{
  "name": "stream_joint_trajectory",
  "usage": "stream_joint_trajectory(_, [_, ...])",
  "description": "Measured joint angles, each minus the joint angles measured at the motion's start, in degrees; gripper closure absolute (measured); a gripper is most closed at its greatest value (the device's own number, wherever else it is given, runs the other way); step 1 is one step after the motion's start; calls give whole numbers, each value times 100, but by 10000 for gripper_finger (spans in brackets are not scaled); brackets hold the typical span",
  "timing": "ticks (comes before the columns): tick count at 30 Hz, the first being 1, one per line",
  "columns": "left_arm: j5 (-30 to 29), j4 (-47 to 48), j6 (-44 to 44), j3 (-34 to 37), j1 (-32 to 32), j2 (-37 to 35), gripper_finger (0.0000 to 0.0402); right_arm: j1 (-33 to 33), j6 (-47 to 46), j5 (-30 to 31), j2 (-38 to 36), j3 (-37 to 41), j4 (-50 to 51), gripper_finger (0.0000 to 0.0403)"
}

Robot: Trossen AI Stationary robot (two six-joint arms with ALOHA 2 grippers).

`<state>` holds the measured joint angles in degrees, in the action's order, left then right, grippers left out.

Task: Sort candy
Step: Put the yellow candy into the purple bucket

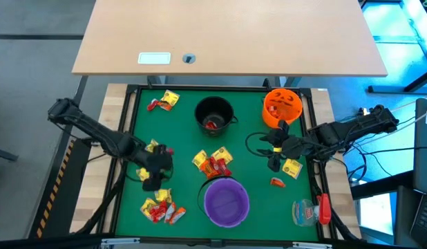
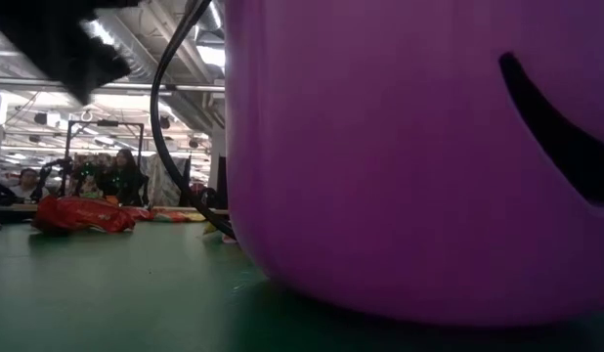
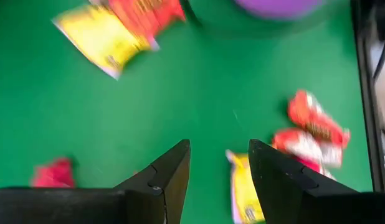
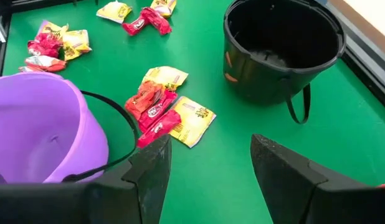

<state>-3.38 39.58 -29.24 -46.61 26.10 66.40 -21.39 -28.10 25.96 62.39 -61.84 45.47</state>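
Sorting barely begun: orange bowl (image 1: pixel 282 107) and black bowl (image 1: pixel 214 114) hold a few pcs, purple bowl (image 1: pixel 226 201) looks empty, most candy (image 1: pixel 213 163) loose on mat. Left gripper (image 3: pixel 218 163) and right gripper (image 4: pixel 210 158) both w/ fingers spread, nothing between them

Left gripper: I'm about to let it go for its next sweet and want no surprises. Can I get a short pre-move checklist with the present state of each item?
1. Left gripper empty, fingers apart: ok.
2. A sweet close at hand: ok, a yellow candy lies on the green mat just past the fingertips, slightly off centre.
3. Neighbouring red candies clear of the target: cannot tell, they lie close beside it.
4. Purple bucket upright, open: ok.
5. Right gripper out of the way: ok, it is open across the mat, near the orange bucket.
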Motion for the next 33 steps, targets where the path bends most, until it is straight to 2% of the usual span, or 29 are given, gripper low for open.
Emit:
stream_joint_trajectory(4, [365, 38, -215, 0, 404, 613, 248, 0, 2, 1, 0, 0, -50, 187])
stream_joint_trajectory(8, [534, -317, -339, 0, 697, 1052, 241, 0, -7, 0, 0, 0, -72, 187])
stream_joint_trajectory(16, [442, -386, -526, 0, 759, 1536, 169, -2, -9, -2, 0, 0, -160, 187])
stream_joint_trajectory(21, [445, -455, -650, 0, 761, 1870, 148, 0, -11, -45, 0, 0, -212, 187])
stream_joint_trajectory(28, [266, -701, -635, -5, 761, 2370, 159, 0, -11, -48, 54, 2, -212, 187])
stream_joint_trajectory(33, [115, -752, -410, -17, 693, 2480, 211, 0, -9, -48, 145, 2, -205, 187])
